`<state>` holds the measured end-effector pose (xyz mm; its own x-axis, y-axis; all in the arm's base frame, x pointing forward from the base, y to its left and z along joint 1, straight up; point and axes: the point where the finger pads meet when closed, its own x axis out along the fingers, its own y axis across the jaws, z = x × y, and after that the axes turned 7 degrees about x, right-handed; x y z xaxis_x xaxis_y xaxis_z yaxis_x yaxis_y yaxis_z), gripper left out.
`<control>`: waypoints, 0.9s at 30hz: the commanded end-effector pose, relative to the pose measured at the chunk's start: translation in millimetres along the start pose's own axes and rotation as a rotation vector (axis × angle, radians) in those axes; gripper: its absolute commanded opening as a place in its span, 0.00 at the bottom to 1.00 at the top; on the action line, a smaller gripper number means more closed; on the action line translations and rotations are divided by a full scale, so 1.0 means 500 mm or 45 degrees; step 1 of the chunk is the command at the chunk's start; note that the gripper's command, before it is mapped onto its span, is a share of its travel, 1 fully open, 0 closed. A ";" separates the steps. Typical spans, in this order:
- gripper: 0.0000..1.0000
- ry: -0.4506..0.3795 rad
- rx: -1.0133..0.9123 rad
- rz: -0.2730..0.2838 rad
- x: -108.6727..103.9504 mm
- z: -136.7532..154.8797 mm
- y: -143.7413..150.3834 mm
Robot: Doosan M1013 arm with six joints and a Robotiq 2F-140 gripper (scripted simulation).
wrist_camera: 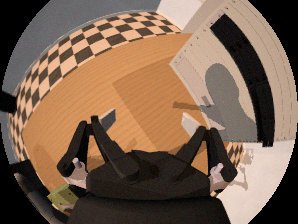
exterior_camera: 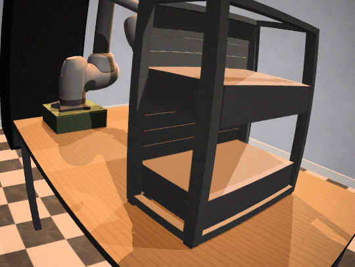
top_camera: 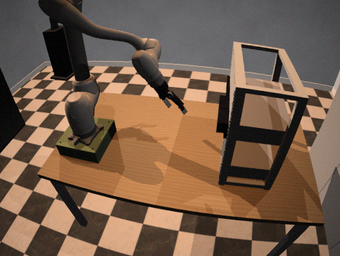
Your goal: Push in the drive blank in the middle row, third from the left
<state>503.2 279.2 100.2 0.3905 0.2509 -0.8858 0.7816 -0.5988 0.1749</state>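
Early stage, nothing pushed yet by the look of it. Arm base (top_camera: pixel 104 148) sits far left of the gripper on the counter (top_camera: pixel 151 176). Gripper (top_camera: pixel 176 106) hangs in the air above the counter, fingers spread wide apart, nothing between them; it's aimed down at the counter, well short of the rack, no contact.

Rack (top_camera: pixel 237 94) stands to the right of the gripper, upright, feet flat on the counter, no sign of tilt. Its front face, the side turned toward the gripper, carries the drive blanks (top_camera: pixel 223 117); from the top view only a dark block sticking out of that face is visible, and individual rows and columns can't be separated. The target blank, middle row, third from left, can't be picked out in any view; the wrist view shows only pale panel and a dark strip.

Left to do: close the gap, line up on the target, press until it latches, without shifting the rack.

Rack shelves (exterior_camera: pixel 236 79), seen from behind: both hold nothing visible.
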 end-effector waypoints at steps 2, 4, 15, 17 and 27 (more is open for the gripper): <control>1.00 -0.002 0.034 -0.008 0.001 0.003 -0.003; 1.00 -0.004 0.079 -0.018 0.001 0.008 -0.008; 1.00 -0.022 0.362 -0.082 0.005 0.032 -0.038; 1.00 -0.026 0.421 -0.096 0.005 0.036 -0.045; 1.00 -0.044 0.673 -0.153 0.006 0.052 -0.072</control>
<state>466.8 281.3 81.4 0.2980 0.3136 -0.9016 0.4999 -0.8559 -0.1325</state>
